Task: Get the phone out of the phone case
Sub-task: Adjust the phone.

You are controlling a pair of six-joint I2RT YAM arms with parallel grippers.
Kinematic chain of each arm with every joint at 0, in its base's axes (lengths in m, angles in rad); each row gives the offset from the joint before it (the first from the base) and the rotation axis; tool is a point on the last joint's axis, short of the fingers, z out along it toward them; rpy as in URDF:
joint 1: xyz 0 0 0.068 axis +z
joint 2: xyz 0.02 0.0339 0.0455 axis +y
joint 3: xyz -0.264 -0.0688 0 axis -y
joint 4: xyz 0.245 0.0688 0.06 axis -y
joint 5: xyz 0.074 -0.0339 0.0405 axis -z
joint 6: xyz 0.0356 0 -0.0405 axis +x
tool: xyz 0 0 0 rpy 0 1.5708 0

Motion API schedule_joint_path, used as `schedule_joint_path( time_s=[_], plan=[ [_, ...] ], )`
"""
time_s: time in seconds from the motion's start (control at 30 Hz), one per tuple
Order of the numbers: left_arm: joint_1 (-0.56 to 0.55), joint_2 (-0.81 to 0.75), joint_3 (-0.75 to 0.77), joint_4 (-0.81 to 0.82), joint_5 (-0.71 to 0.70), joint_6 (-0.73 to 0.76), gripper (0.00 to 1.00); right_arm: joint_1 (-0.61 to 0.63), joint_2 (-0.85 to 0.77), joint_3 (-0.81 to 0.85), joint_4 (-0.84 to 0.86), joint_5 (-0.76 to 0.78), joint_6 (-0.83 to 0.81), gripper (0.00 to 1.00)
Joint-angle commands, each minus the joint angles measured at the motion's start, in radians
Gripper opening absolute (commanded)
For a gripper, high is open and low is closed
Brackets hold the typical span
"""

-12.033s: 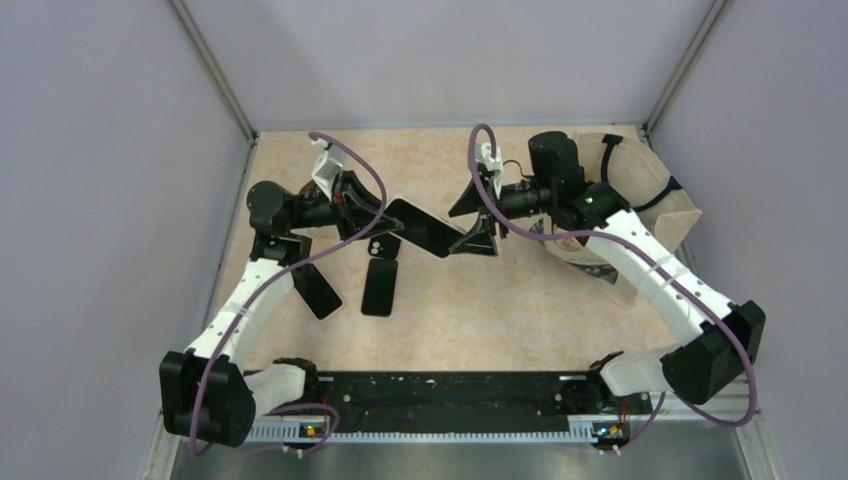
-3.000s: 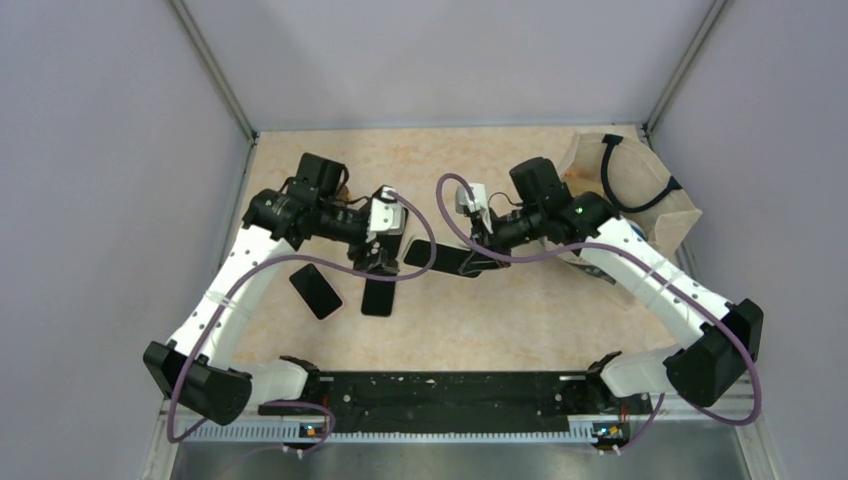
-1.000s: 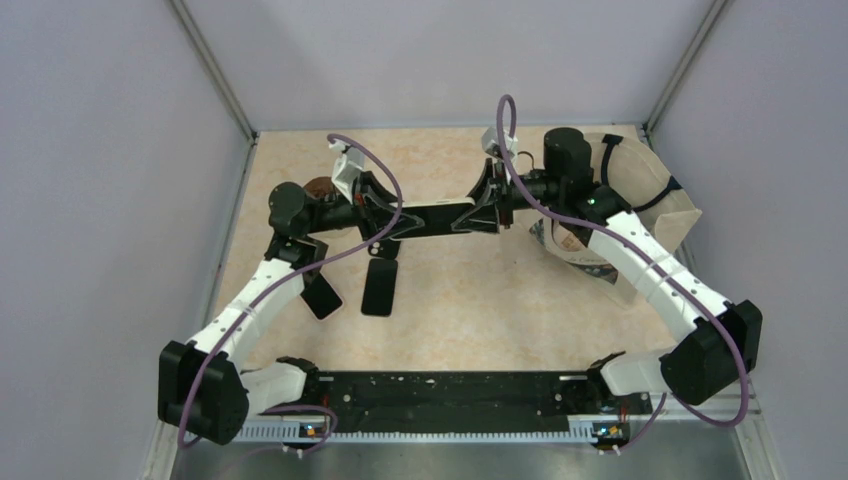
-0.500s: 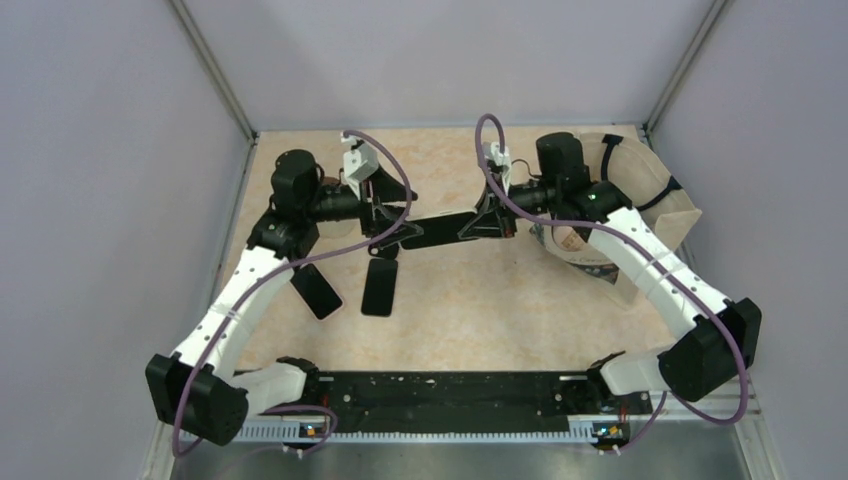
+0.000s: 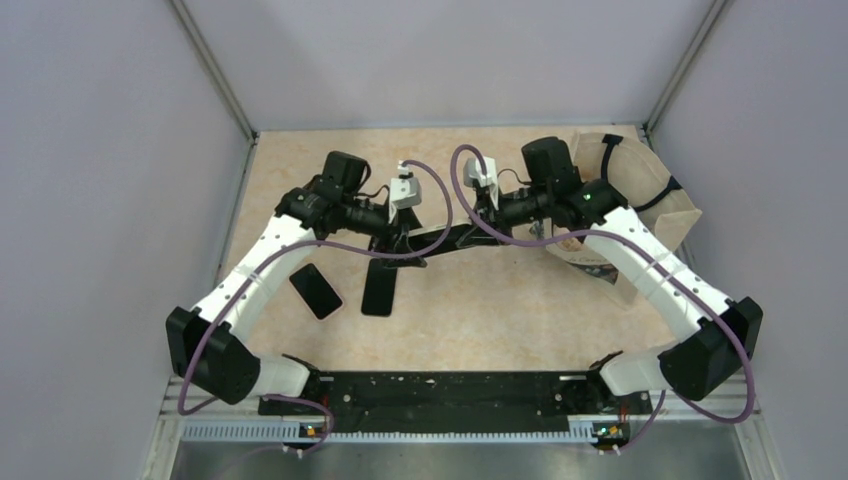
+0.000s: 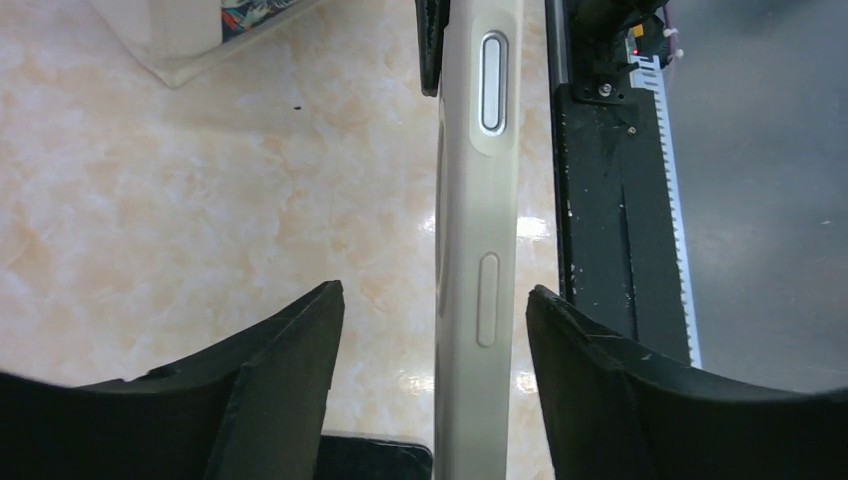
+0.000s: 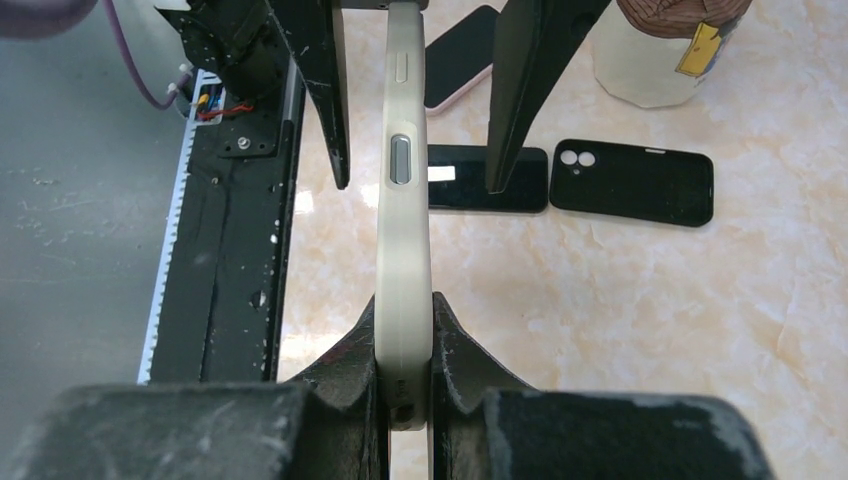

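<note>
The phone in its pale phone case (image 7: 403,230) hangs edge-on above the table between the two arms, and shows as a dark slab (image 5: 452,237) from above. My right gripper (image 7: 403,308) is shut on one end of it, both pads pressed flat on the case's faces. My left gripper (image 6: 435,290) is open around the other end. The case edge with its side buttons (image 6: 478,250) runs between the fingers (image 6: 270,390), with a gap on each side. In the top view the left gripper (image 5: 405,238) and right gripper (image 5: 487,222) face each other.
On the table below lie a black phone (image 5: 316,290) and an empty black case (image 5: 379,290), the same case (image 7: 632,182) showing in the right wrist view beside another dark phone (image 7: 488,178). A beige bag (image 5: 640,190) stands at the back right. The black base rail (image 5: 440,392) spans the near edge.
My left gripper has let go of the cased phone and now stands open around it, its wrist having swung round. The right gripper has closed on the phone.
</note>
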Motion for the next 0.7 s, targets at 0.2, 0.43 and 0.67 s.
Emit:
schedule_joint_path(
  time_s=[0.2, 0.43, 0.67],
  plan=[
    [-0.037, 0.049, 0.041, -0.061, 0.03, 0.074, 0.21, 0.016, -0.019, 0.06, 0.033, -0.018, -0.032, 0.0],
    [-0.043, 0.032, 0.01, -0.048, 0.021, 0.094, 0.0, 0.017, -0.028, 0.031, 0.06, 0.027, 0.013, 0.27],
    [-0.043, -0.087, -0.134, 0.191, 0.002, -0.008, 0.0, -0.041, -0.056, -0.065, 0.222, -0.053, 0.223, 0.66]
  ],
)
